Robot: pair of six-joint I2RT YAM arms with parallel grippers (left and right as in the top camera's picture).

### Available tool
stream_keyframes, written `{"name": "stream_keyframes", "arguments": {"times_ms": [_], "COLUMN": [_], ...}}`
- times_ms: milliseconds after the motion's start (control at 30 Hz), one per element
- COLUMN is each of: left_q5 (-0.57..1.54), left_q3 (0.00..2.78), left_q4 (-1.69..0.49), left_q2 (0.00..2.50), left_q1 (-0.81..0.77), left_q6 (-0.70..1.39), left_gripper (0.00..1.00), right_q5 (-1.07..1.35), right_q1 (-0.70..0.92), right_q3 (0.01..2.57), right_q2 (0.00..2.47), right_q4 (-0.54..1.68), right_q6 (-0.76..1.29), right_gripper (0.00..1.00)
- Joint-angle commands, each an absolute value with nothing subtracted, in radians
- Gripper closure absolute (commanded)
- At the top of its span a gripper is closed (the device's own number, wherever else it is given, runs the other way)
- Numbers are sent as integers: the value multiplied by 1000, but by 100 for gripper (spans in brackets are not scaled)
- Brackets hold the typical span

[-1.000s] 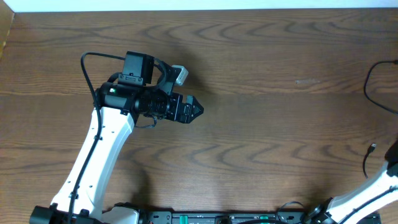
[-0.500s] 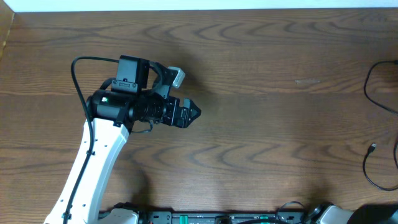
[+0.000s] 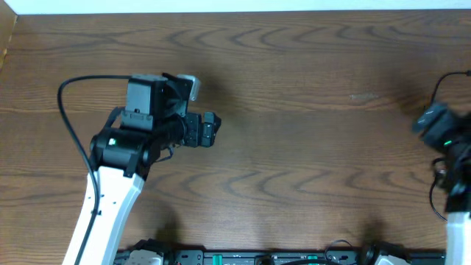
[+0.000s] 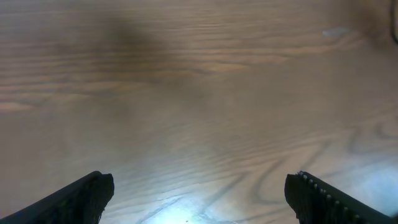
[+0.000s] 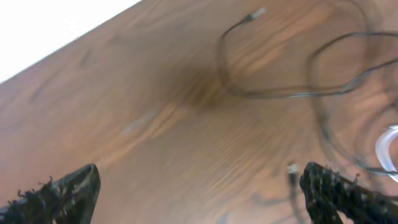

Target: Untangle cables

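The cables [image 5: 292, 93] are thin black cords looped on the brown table, seen in the right wrist view at upper right, with a small silver plug end [image 5: 256, 12] near the top and another plug [image 5: 290, 168] close to the right finger. A whitish loop [image 5: 387, 146] shows at the right edge. In the overhead view a bit of cable [image 3: 437, 92] shows at the far right edge. My right gripper [image 5: 199, 193] is open and empty, just left of the cables. My left gripper [image 4: 199, 196] is open and empty over bare wood, far left of the cables [image 3: 207, 131].
The wooden table [image 3: 309, 147] fills all views. Its far edge meets a white wall [image 5: 50, 25]. A black base rail [image 3: 257, 258] runs along the near edge. The left arm's thick black wire [image 3: 70, 118] arcs at its left.
The left arm has pulled back to the left. The right arm has swung up into view at the far right edge, over the cables.
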State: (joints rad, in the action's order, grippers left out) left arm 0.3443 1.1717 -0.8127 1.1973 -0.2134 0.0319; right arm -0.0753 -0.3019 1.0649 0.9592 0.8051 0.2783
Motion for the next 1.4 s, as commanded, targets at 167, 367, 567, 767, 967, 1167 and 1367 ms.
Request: {"name": "stream_keyframes", "arguments": {"times_ms": [167,367,567,767,967,1167,1367], "left_q5": [166,133,105,93,94,113,123], "left_q3": [1069,926,707,585,578,578,578], "left_q4": [-780,-669,-583,-582,-586,-600,-620], "left_q2": [1048,903,741,635,617,617,617], "left_q1": [-215,-215,-215,-215,-215,-215,-215], "left_q6": [118,164,187,182,132,106,105], "left_gripper": [6,6,6,6,6,6,6], "right_q5": [-53,-81,-191,-398,-519,-548,-530], "right_q1": [-116,-39,48,165,330,430,445], "right_q3": [859,815,815,810,733,651,637], "right_q2": [716,621,618,596,465,371,377], "right_q4": [725,718,719,814,837,849,778], "right_q6": [231,230,241,377,435,439,373], "right_gripper": [1,1,1,1,1,1,1]}}
